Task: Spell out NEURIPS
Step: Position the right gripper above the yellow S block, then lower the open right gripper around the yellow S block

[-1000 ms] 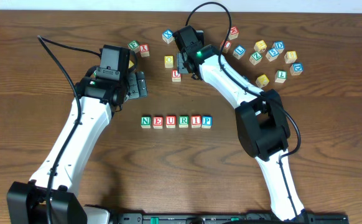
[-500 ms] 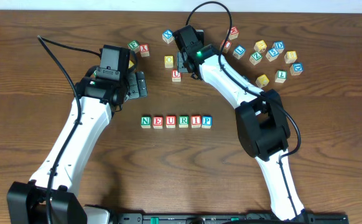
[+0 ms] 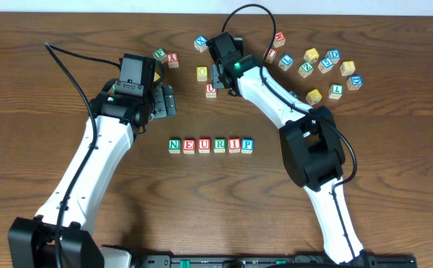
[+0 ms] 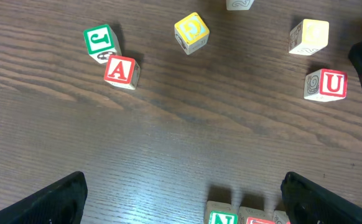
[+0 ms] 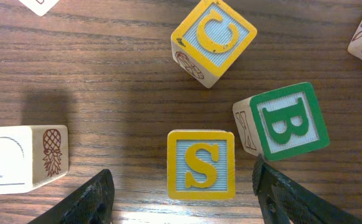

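Note:
Six wooden cubes stand in a row at mid-table: green N (image 3: 174, 145), red E (image 3: 189, 145), red U (image 3: 204, 145), green R (image 3: 219, 145), red I (image 3: 233, 145), blue P (image 3: 247, 145). A yellow-framed S cube (image 5: 201, 165) lies flat on the wood between the fingers of my right gripper (image 5: 181, 169). That gripper is open, with a gap on each side of the cube. In the overhead view the right gripper (image 3: 216, 74) hovers at the back and I cannot pick out the S under it. My left gripper (image 3: 169, 100) is wide open and empty, behind the row's N (image 4: 221, 218).
A green B cube (image 5: 287, 121) sits close to the right finger and a yellow C cube (image 5: 213, 38) lies beyond the S. A pineapple-marked cube (image 5: 19, 158) is on the left. A spare red U (image 3: 211, 90), J (image 4: 100, 40), A (image 4: 120, 70) and several cubes at back right (image 3: 328, 67) lie loose.
The right arm has shifted very slightly. The cubes and the left arm have not moved.

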Motion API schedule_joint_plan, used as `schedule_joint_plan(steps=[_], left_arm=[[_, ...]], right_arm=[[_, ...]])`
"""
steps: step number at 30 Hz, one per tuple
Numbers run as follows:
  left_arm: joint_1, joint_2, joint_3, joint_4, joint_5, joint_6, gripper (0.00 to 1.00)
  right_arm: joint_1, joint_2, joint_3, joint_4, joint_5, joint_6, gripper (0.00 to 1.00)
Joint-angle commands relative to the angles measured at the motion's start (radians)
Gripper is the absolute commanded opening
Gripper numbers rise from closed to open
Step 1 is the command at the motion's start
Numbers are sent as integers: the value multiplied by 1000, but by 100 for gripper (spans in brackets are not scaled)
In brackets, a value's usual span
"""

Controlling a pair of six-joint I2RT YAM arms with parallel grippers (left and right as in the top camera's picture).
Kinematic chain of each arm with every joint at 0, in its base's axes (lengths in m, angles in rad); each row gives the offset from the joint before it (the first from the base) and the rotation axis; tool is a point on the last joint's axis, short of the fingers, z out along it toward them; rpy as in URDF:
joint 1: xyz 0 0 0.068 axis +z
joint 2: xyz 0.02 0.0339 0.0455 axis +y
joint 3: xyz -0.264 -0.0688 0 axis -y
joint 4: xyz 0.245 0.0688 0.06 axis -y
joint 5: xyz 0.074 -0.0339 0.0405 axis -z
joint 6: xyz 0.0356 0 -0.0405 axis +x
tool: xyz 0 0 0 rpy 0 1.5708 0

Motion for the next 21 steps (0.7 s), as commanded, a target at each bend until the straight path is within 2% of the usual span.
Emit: schedule_joint_plan(steps=[1, 21], left_arm=[[2, -18, 30, -1, -2, 2, 98], [2, -18, 30, -1, -2, 2, 98]], right_arm=[[6, 10, 16, 4, 2, 14, 65], [5, 12, 16, 44, 30, 22, 55]])
